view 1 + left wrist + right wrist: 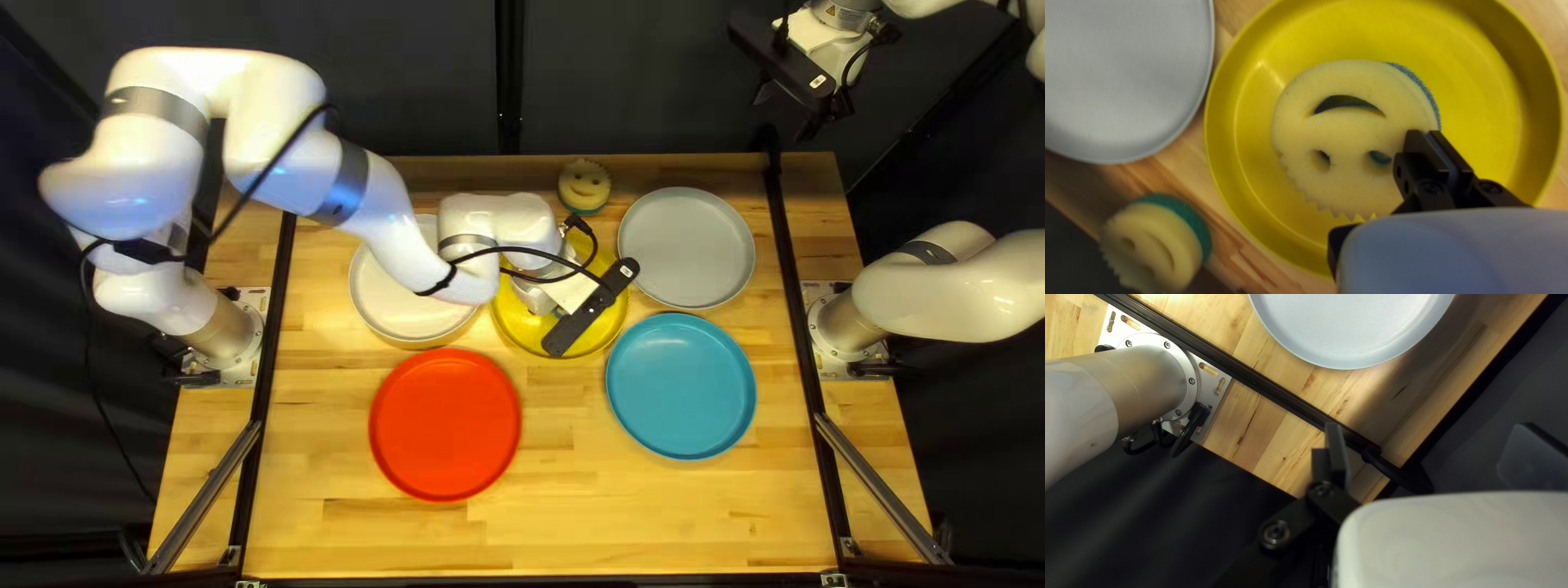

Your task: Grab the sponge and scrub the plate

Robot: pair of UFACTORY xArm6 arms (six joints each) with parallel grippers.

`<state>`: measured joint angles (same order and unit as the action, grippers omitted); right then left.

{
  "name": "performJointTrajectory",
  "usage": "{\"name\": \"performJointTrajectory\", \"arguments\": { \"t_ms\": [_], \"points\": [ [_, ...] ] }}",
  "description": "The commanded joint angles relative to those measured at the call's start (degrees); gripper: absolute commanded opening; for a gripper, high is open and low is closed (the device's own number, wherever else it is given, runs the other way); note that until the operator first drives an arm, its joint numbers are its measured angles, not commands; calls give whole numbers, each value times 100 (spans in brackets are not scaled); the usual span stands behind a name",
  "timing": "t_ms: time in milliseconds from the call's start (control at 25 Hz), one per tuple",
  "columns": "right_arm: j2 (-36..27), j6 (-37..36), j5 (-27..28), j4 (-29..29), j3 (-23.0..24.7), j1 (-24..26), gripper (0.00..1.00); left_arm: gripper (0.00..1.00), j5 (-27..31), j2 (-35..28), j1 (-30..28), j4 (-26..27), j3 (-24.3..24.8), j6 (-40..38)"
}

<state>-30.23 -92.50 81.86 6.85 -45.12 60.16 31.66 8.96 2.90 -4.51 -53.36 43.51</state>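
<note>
Over the yellow plate, my left gripper hides its fingers from the top left view. The left wrist view shows that gripper with its fingers close together, pinching one edge of a pale yellow smiley sponge with blue backing. The sponge's face is turned to the camera, over the yellow plate; contact with the plate cannot be told. Beyond the table's far edge, at the upper right, is my right gripper; in its wrist view the gripper stands open, its fingers wide apart and holding nothing.
A teal-backed smiley sponge lies behind the yellow plate. Around that plate are a grey plate, a blue plate, a red plate and a white plate partly covered by my left arm. Dark rails line the table's sides.
</note>
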Motion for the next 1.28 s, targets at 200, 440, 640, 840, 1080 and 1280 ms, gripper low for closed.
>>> {"name": "performJointTrajectory", "arguments": {
  "t_ms": [200,440,640,840,1080,1280],
  "points": [
    [0,0,0,0,0,0,100,0,225,-1889,2,-485,1875,-961],
    [0,0,0,0,0,0,100,0,216,-2632,-119,-477,2959,-1339],
    [0,0,0,0,0,0,100,0,80,-2648,-182,-422,3258,-1481],
    [0,0,0,0,0,0,100,0,-187,-2430,-218,-364,3365,-1507],
    [0,0,0,0,0,0,100,0,-634,-1717,-121,-241,3018,-1288],
    [0,0,0,0,0,0,100,0,-741,-1789,-130,-200,3104,-1269]
  ]
}}
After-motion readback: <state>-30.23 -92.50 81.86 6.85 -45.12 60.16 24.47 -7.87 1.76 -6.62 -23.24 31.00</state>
